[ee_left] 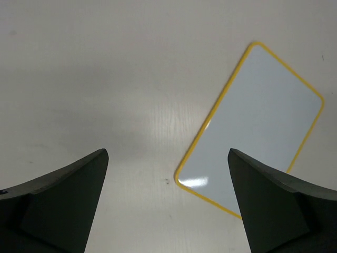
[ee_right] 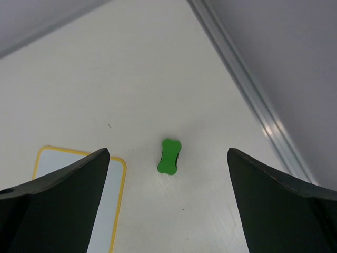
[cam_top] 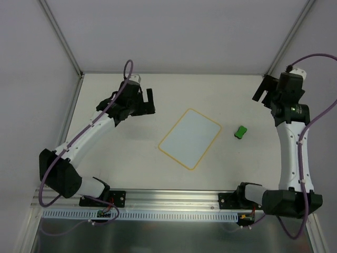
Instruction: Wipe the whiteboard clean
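The whiteboard (cam_top: 190, 138) lies flat at the table's middle, white with a yellow border and no writing visible. It also shows in the left wrist view (ee_left: 258, 129) and partly in the right wrist view (ee_right: 113, 205). A small green eraser block (cam_top: 240, 132) lies just right of the board, apart from it; it shows in the right wrist view (ee_right: 169, 156). My left gripper (cam_top: 149, 103) is open and empty, above the table to the board's upper left. My right gripper (cam_top: 263, 90) is open and empty, raised beyond the eraser at the far right.
White walls enclose the table, with metal frame posts at the back corners (cam_top: 277, 52). A metal rail (cam_top: 168, 197) runs along the near edge between the arm bases. A wall edge strip (ee_right: 253, 100) passes right of the eraser.
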Action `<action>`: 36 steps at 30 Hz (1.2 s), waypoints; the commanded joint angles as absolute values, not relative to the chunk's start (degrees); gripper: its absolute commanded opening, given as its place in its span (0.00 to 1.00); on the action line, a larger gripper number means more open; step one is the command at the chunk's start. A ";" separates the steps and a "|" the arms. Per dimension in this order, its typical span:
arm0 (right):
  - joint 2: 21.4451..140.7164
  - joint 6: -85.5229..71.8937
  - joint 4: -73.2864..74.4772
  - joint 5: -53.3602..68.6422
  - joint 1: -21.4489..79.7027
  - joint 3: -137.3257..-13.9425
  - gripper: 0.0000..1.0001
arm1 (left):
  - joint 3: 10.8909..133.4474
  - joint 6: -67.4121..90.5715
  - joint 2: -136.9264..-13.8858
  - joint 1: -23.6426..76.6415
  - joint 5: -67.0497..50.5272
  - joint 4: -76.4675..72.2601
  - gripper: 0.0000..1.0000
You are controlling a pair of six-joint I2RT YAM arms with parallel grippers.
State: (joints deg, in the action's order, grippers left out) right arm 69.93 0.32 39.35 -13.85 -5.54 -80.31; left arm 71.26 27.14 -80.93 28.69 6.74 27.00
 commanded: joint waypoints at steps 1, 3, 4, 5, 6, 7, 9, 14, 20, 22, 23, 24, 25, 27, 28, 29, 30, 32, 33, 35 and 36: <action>63.99 8.60 40.87 -16.08 -5.98 -86.12 0.99 | 77.85 16.63 -74.19 27.34 15.81 31.73 0.99; 62.06 10.62 40.78 -15.30 -5.89 -89.10 0.99 | 80.14 12.33 -71.12 27.07 19.75 32.34 0.99; 60.40 12.03 40.78 -15.12 -5.98 -90.08 0.99 | 82.59 10.91 -70.15 27.07 20.99 32.52 0.99; 59.42 12.65 40.78 -14.94 -5.98 -90.87 0.99 | 83.75 9.77 -69.18 27.07 22.22 32.87 0.99; 58.63 13.09 40.69 -14.33 -5.98 -92.36 0.99 | 85.06 7.84 -67.43 27.07 24.85 32.87 0.99; 57.06 13.88 40.69 -13.98 -5.98 -93.16 0.99 | 87.34 7.04 -66.54 27.07 26.00 32.96 0.99; 55.64 14.59 40.69 -12.75 -5.98 -94.74 0.99 | 89.64 5.02 -64.87 27.07 27.94 32.87 0.99; 51.34 15.99 39.99 -10.46 -5.98 -98.17 0.99 | 97.11 2.11 -60.47 26.98 31.99 32.96 0.99; 48.43 16.26 38.67 -8.97 -4.92 -99.66 0.99 | 102.56 0.79 -56.43 26.98 32.26 32.78 0.99; 48.17 16.61 38.58 -8.35 -4.31 -100.11 0.99 | 103.35 0.79 -55.29 26.98 31.82 32.78 0.99; 48.08 16.61 38.50 -8.09 -4.13 -100.19 0.99 | 103.45 0.97 -55.02 26.98 31.56 32.78 0.99; 47.99 16.61 38.24 -7.74 -3.87 -100.20 0.99 | 103.53 1.05 -54.67 26.98 30.77 32.78 0.99; 47.73 16.44 38.15 -7.13 -3.78 -100.11 0.99 | 103.36 1.14 -54.06 26.98 30.59 32.78 0.99; 47.29 16.35 37.53 -6.33 -3.52 -99.41 0.99 | 103.18 1.23 -53.44 26.98 30.93 32.78 0.99; 46.94 16.17 37.27 -6.15 -3.52 -99.23 0.99 | 102.92 1.14 -53.09 26.98 31.20 32.78 0.99; 46.93 16.08 37.18 -6.07 -3.52 -99.05 0.99 | 102.75 1.32 -52.74 26.98 31.38 32.87 0.99; 46.85 16.00 37.18 -6.06 -3.52 -98.88 0.99 | 102.48 1.58 -52.56 26.98 31.46 32.78 0.99; 46.58 15.82 37.18 -5.89 -3.52 -98.53 0.99 | 101.78 1.76 -52.21 26.98 30.41 32.87 0.99; 46.41 15.82 37.18 -5.71 -3.52 -98.44 0.99 | 101.52 2.02 -52.12 26.98 30.24 32.78 0.99; 46.14 16.00 37.00 -5.45 -3.51 -98.09 0.99 | 100.90 2.20 -51.94 26.98 29.79 32.78 0.99; 46.06 16.17 36.91 -5.54 -3.52 -98.00 0.99 | 100.64 2.46 -51.86 26.98 29.79 32.78 0.99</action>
